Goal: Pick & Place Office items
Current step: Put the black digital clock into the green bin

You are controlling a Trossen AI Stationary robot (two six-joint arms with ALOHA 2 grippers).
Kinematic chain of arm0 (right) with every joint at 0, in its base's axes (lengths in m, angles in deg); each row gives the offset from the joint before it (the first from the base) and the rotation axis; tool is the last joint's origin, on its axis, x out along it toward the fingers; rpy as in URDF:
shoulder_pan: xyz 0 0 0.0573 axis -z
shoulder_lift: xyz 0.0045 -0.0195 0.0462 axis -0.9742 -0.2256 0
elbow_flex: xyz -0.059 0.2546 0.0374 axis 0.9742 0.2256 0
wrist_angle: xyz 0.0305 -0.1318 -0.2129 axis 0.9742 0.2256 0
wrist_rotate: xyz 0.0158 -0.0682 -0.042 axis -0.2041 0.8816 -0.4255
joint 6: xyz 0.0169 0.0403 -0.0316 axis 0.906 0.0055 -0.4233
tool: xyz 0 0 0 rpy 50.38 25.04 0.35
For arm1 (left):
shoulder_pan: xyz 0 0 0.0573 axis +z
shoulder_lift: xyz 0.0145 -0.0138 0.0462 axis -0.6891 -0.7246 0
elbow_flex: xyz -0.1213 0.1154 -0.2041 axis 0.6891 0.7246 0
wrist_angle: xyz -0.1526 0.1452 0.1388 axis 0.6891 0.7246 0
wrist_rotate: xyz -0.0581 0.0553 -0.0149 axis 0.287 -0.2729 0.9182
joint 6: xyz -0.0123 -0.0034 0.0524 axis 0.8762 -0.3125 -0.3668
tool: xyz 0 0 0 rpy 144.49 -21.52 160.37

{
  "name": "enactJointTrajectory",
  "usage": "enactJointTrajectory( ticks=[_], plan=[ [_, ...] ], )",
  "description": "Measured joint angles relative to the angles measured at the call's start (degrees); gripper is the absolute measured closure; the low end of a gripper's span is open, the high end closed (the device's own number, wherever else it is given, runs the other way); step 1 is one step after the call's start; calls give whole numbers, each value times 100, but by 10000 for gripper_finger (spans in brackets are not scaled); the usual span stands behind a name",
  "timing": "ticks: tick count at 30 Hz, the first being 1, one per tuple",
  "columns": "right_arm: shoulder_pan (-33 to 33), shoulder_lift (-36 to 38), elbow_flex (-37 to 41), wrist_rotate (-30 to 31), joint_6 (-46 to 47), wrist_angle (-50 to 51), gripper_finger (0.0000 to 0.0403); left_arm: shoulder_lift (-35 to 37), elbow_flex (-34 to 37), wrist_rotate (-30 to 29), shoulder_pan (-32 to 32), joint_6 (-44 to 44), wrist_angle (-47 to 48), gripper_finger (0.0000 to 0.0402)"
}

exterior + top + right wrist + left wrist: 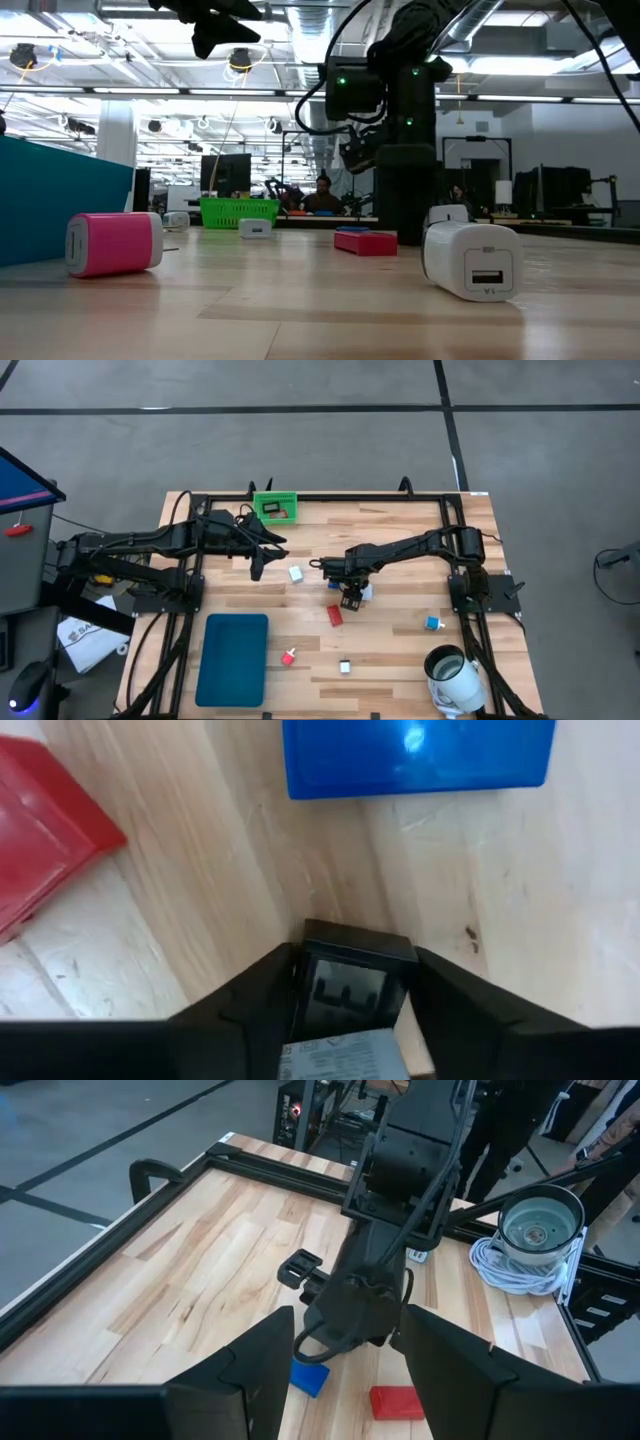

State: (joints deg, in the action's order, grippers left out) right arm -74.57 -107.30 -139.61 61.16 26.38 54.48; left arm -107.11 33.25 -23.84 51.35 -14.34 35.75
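My right gripper [350, 600] points straight down at mid-table and is shut on a small black block [345, 955] lying flat on the wood. Beside it lie a blue block [415, 755] and a red block [334, 615]. Loose on the table are a white-cyan cube [296, 573], a cyan cube [433, 623], a pink-red piece [288, 657] and a white piece [344, 667]. My left gripper [258, 565] hangs open above the table's left half, holding nothing. My right gripper pinches the black block between its two fingers, one on each of its two opposite sides [305, 970]. The fingers come from above, pointing down. The block lies flat on the table.
A green bin [275, 507] stands at the far edge with a dark item inside. A teal tray [232, 658] lies at the near left. A white mug-like cylinder [452, 678] sits at the near right corner. A black frame [330, 498] rims the table.
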Motion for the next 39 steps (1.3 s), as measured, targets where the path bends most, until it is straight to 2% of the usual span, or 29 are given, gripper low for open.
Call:
enactJointTrajectory(
  ticks=[4,9,13,24,30,35,39],
  plan=[
    [2,17,-5,-13,-20,-227,266,0,0,-1,0,-2,2,221],
    [110,200,-131,-208,118,-548,266,0,0,-1,0,-7,1,221],
    [321,529,-409,-267,265,-633,244,0,0,-1,0,-7,2,221],
    [838,2174,-525,-673,1157,-2010,258,-2,0,-1,-44,31,321,221],
    [759,2554,-524,-685,1638,-2426,241,-9,0,-23,-44,219,259,221],
    [694,2535,-522,-688,2278,-3736,253,-233,3,-430,-242,50,-651,221],
    [722,2397,-535,-549,2589,-4413,250,-458,0,-1059,-536,35,-1232,217]
  ],
)
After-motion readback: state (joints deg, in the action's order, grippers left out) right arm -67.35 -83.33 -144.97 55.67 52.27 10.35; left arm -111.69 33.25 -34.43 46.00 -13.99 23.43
